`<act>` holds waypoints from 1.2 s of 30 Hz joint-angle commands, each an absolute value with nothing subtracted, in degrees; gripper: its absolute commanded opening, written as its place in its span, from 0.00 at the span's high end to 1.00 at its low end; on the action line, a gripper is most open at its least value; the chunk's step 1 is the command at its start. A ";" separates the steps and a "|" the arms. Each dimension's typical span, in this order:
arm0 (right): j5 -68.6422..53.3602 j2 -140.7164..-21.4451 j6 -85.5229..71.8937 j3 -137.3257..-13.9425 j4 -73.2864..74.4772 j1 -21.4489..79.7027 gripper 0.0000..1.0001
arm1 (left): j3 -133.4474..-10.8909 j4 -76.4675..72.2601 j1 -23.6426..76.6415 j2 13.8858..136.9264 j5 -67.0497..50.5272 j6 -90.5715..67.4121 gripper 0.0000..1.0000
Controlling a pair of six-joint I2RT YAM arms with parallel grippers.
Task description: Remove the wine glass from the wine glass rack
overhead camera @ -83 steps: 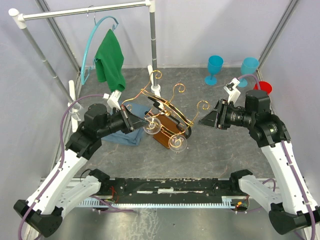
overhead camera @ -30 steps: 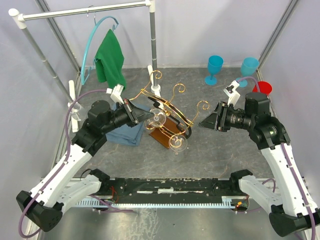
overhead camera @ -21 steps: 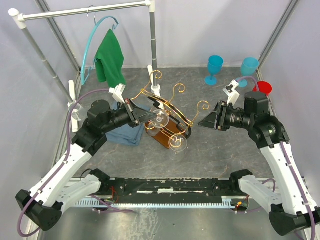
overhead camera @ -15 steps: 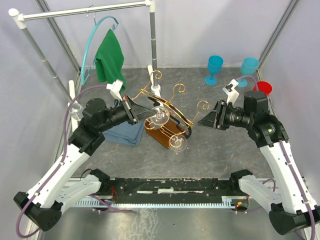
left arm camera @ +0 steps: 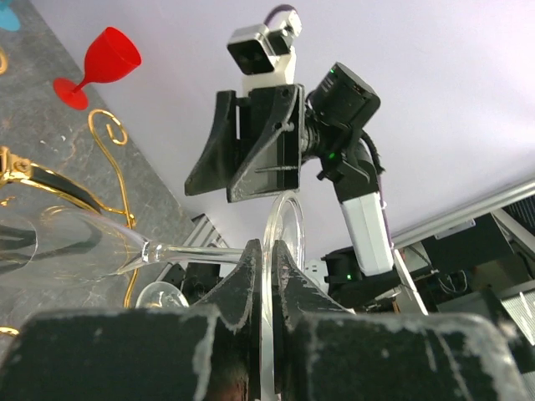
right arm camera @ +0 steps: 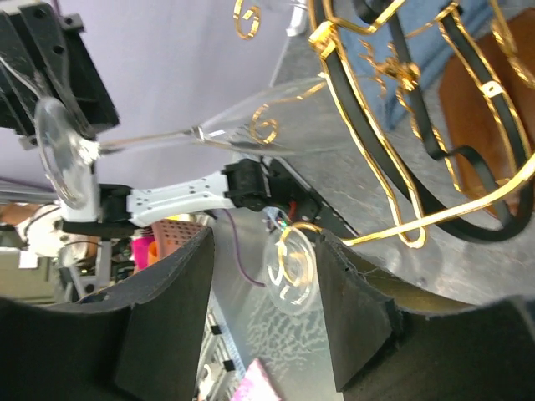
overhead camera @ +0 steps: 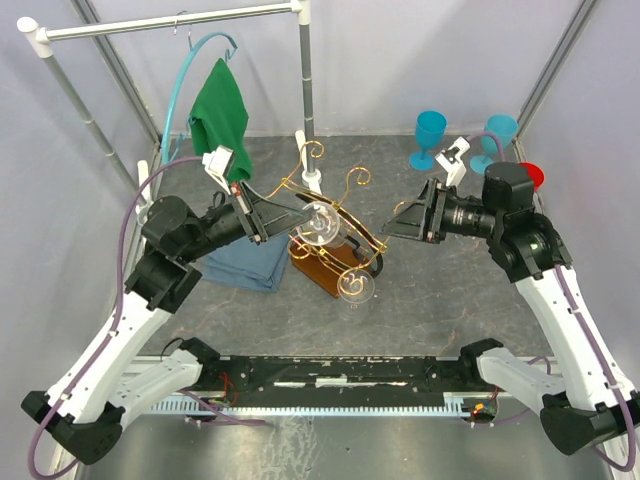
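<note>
My left gripper (overhead camera: pixel 264 212) is shut on the round foot (left arm camera: pixel 284 227) of a clear wine glass (overhead camera: pixel 320 221). It holds the glass upside down, with the stem (left arm camera: pixel 188 251) running to the bowl (left arm camera: pixel 50 242). The bowl is level with the top rails of the gold wire rack (overhead camera: pixel 347 212) on its brown wooden base (overhead camera: pixel 322 266). I cannot tell whether it touches them. A second clear glass (overhead camera: pixel 355 287) hangs at the rack's near end. My right gripper (overhead camera: pixel 402 222) is open and empty, to the right of the rack. In its own view (right arm camera: pixel 266 276) the rack (right arm camera: pixel 393 75) and held glass (right arm camera: pixel 276 121) lie ahead.
A folded blue cloth (overhead camera: pixel 245 266) lies left of the rack. A white-and-grey clothes rail (overhead camera: pixel 170 22) at the back left carries a green cloth (overhead camera: pixel 222 120) on a teal hanger. Two blue goblets (overhead camera: pixel 429 137) and a red one (overhead camera: pixel 530 176) stand at the back right.
My left arm has risen and carried the glass up. My right gripper has shifted up and left toward the rack.
</note>
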State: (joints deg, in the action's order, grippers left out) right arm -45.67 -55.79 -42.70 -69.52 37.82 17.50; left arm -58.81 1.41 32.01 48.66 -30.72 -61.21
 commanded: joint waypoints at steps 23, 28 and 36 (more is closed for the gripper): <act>-51.63 -62.89 -84.20 -70.88 -2.99 28.45 0.08 | -66.71 -1.15 32.09 40.66 -48.24 -29.61 0.97; -48.65 -66.27 -87.82 -69.33 -7.43 33.53 0.08 | -68.93 3.62 32.08 40.78 -49.25 -16.87 0.97; -45.34 -69.53 -92.17 -68.72 -11.42 35.09 0.08 | -80.15 22.79 32.13 47.09 -55.08 3.54 0.97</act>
